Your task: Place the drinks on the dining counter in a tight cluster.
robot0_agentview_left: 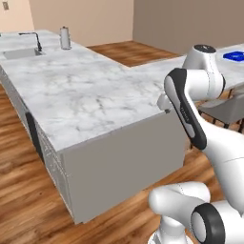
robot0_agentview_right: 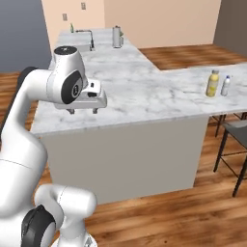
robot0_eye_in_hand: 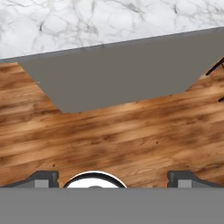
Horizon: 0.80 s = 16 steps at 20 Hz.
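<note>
Hovering with fingers spread wide and holding nothing: the hand [robot0_agentview_right: 83, 110], over the floor, short of the near edge of the marble desk [robot0_agentview_right: 144, 91]; standing upright on that desk, far toward its right end: a yellow juice bottle [robot0_agentview_right: 212, 83], with a clear blue-capped bottle [robot0_agentview_right: 225, 86] just beside it; standing below that end, on wooden floor: a grey stool [robot0_agentview_right: 235, 140].

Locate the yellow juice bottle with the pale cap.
In the right base view, the stout yellow juice bottle with the pale cap stands upright on the white marble dining counter, far right, just left of the clear blue-capped bottle.
</note>
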Motion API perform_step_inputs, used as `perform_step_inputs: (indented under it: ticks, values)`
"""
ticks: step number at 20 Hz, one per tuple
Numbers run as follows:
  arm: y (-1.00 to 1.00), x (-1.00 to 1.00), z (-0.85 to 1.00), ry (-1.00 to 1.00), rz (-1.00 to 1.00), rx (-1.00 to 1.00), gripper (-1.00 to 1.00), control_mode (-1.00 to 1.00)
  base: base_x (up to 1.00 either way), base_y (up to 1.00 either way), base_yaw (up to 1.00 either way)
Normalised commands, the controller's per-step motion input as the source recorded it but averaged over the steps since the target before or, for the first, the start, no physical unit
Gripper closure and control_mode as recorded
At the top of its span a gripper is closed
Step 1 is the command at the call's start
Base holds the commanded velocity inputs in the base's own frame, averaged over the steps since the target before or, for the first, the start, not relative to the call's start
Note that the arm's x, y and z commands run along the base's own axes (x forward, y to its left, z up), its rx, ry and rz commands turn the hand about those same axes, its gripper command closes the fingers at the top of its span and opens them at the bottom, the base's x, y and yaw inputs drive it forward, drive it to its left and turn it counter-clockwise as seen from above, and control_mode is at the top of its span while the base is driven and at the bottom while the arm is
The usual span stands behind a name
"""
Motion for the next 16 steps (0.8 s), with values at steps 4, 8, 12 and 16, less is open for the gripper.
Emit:
perform_step_inputs:
  ticks: [4, 8, 12, 16]
  values:
    - [0.00, 0.00, 0.00, 0.00, 0.00, 0.00, -1.00, 1.00, 0.00, 1.00, -0.14]
    - [0.00, 0.00, 0.00, 0.00, 0.00, 0.00, -1.00, 1.00, 0.00, 1.00, -0.25]
    - [0.00, 0.00, 0.00, 0.00, 0.00, 0.00, -1.00, 1.00, 0.13, 1.00, -0.29]
    - [0.00, 0.00, 0.00, 0.00, 0.00, 0.00, -1.00, 1.00, 0.40, 1.00, -0.30]
